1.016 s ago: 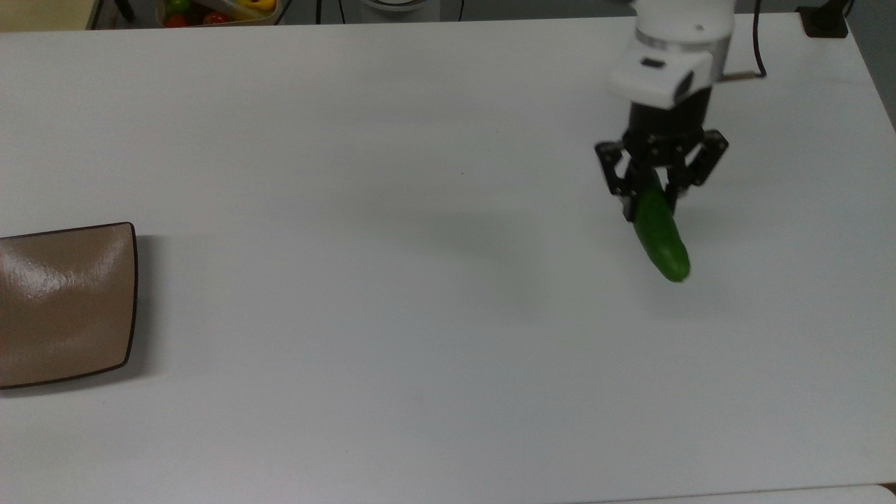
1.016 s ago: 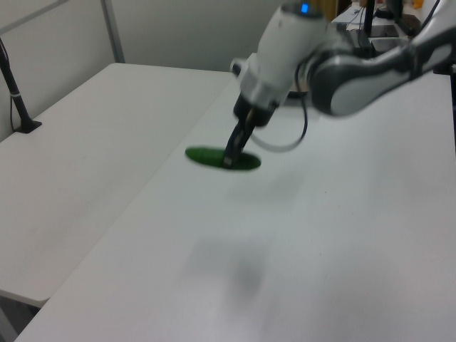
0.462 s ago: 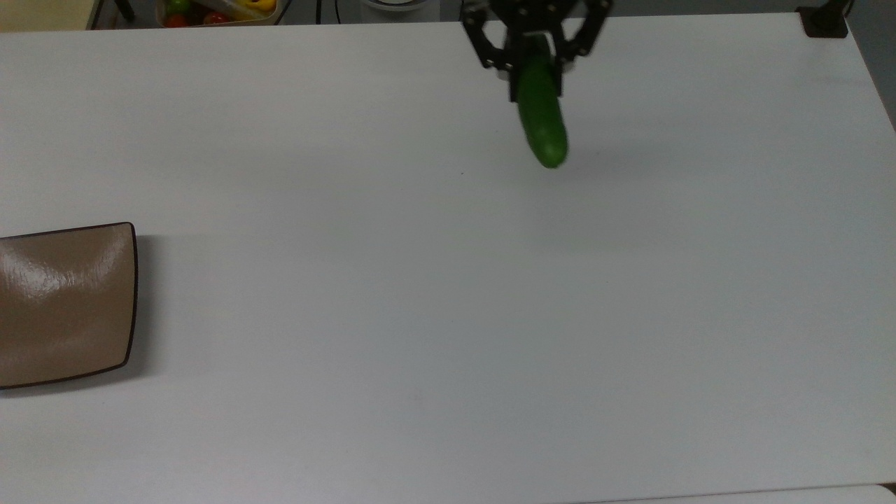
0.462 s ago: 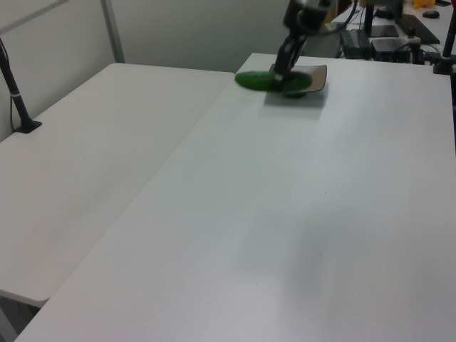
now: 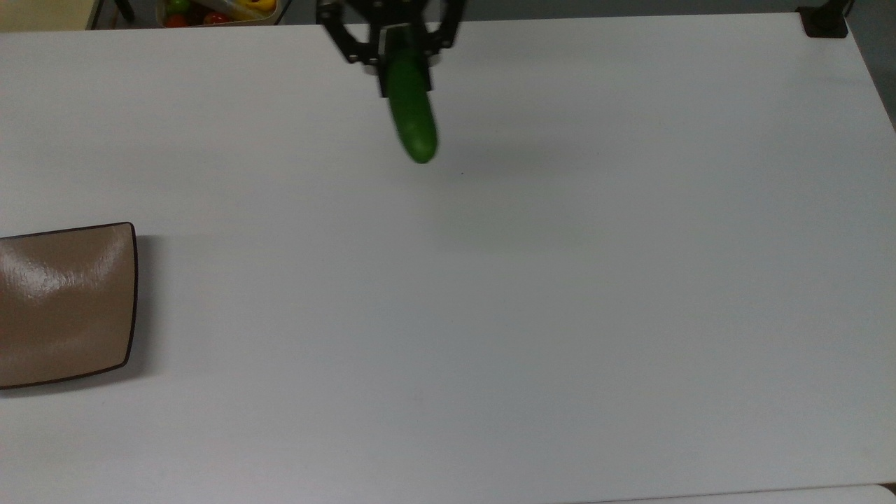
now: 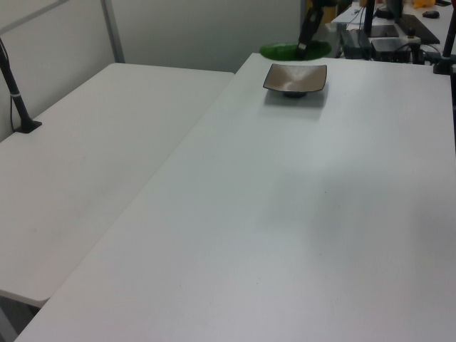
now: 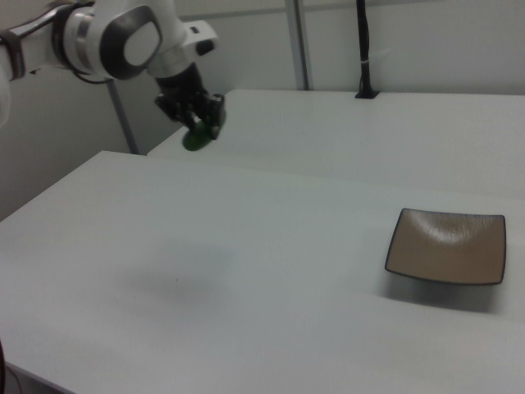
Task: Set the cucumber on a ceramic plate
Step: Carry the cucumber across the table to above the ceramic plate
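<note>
Above white table (image 5: 560, 315), smooth cucumber (image 5: 411, 119)

Arm (image 7: 107, 37) raised high, gripper (image 5: 404, 52) pointing down, fingers (image 5: 383, 82) clamped

The cucumber (image 5: 411, 112) has a smooth, slightly shiny green skin. The ceramic plate (image 5: 63, 304) near the table's edge looks glazed and glossy, tan-brown with bright reflections across its face and a thin dark rim. The table (image 5: 490, 315) is a smooth, matt white surface, like laminate. The gripper (image 5: 395, 52) looks like matt black hard plastic or metal. The arm (image 7: 115, 37) wears glossy white shells with grey joints.
</note>
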